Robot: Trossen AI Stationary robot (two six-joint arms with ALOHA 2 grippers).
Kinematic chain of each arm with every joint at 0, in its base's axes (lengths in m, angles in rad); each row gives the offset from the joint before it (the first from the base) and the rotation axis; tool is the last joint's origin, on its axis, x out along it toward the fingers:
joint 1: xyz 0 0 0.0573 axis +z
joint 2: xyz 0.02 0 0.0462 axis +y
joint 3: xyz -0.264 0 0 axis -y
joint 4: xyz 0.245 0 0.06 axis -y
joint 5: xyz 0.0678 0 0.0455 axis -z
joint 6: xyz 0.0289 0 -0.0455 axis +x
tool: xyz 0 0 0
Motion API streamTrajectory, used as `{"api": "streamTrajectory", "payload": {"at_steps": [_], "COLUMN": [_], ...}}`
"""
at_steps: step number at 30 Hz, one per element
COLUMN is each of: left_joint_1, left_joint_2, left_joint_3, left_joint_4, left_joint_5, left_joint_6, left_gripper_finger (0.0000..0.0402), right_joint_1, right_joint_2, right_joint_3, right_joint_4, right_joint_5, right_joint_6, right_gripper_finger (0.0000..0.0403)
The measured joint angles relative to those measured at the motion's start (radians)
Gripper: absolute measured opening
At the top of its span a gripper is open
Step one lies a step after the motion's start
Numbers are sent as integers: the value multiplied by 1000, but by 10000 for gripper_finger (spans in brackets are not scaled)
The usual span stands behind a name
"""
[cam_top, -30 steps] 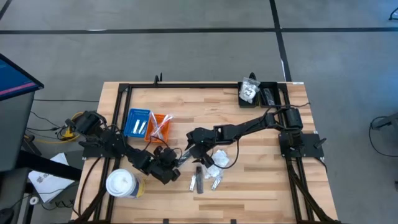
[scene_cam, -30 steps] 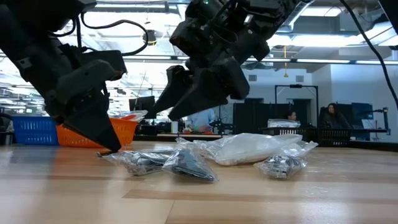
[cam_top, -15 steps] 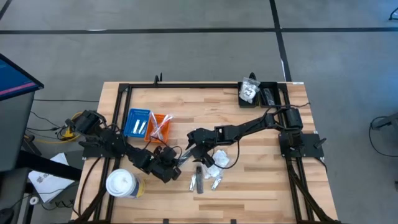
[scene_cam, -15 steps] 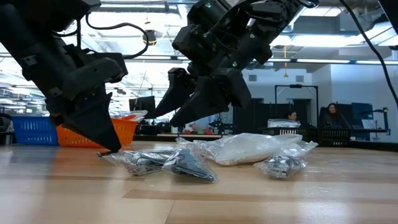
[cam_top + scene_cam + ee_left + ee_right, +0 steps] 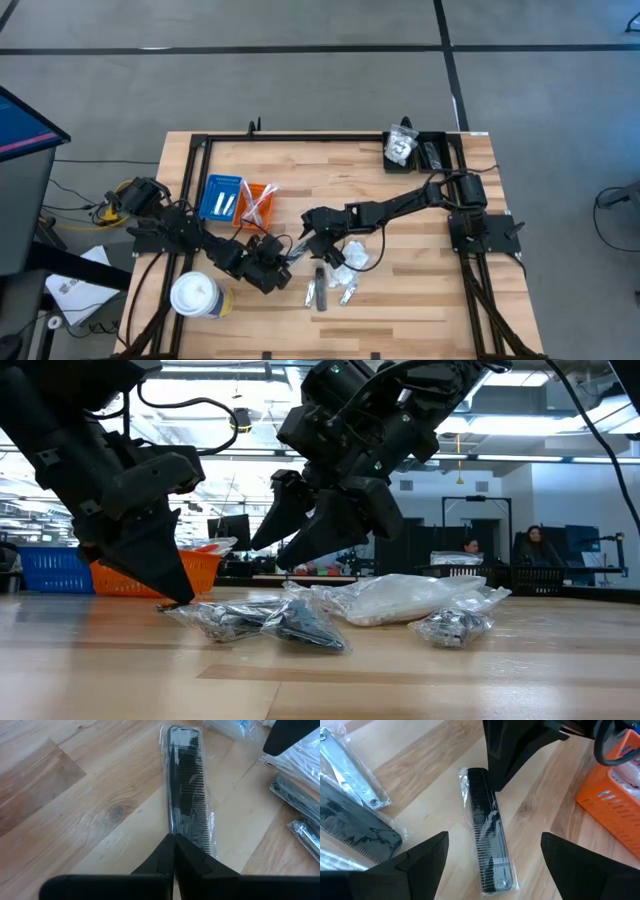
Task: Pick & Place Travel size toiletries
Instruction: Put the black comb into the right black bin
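A black comb in a clear wrapper point(image 5: 186, 785) lies flat on the wooden table, also seen in the right wrist view point(image 5: 487, 850). My left gripper point(image 5: 173, 839) is shut, its tips at the comb's near-left end point(image 5: 182, 600). My right gripper point(image 5: 492, 865) hangs open above the same comb, one finger on either side and clear of it point(image 5: 290, 550). More toiletries lie to the right: a white-filled packet point(image 5: 352, 254), a dark wrapped comb and two silvery wrapped clippers point(image 5: 357, 835). My left gripper touches the wrapped comb at one end point(image 5: 181, 834) with its shut fingertips, slanting down from the table's left. The comb lies flat on the table. Whether the wrapper is caught between the tips or only pressed, I cannot tell.
A blue tray point(image 5: 222, 197) and an orange tray point(image 5: 256, 203) stand at the far left of the arms. A white lidded cup point(image 5: 195, 295) sits at the near left. A black bin with packets point(image 5: 415, 150) is at the far right corner.
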State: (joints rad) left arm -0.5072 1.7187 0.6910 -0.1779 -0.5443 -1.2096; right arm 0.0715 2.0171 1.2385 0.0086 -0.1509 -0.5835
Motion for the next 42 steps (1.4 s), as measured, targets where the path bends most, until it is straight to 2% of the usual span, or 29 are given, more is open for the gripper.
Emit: {"api": "streamTrajectory", "payload": {"at_steps": [22, 29, 39, 42], "left_joint_1": [0, 0, 0, 0], "left_joint_2": [2, 2, 2, 2], "left_joint_3": [-3, -3, -3, -3], "left_joint_4": [-28, -27, -25, -24], "left_joint_5": [2, 2, 1, 1], "left_joint_6": [-3, -2, 0, 1], "left_gripper_finger": [0, 0, 0, 0], "right_joint_1": [1, -3, -19, -23], "right_joint_2": [0, 0, 0, 55], "right_joint_3": [-1, -1, -1, 29], "right_joint_4": [-15, 72, 109, 124], "right_joint_5": [0, 25, 28, 27], "right_joint_6": [-3, 3, 0, 5], "right_gripper_finger": [311, 311, 310, 310]}}
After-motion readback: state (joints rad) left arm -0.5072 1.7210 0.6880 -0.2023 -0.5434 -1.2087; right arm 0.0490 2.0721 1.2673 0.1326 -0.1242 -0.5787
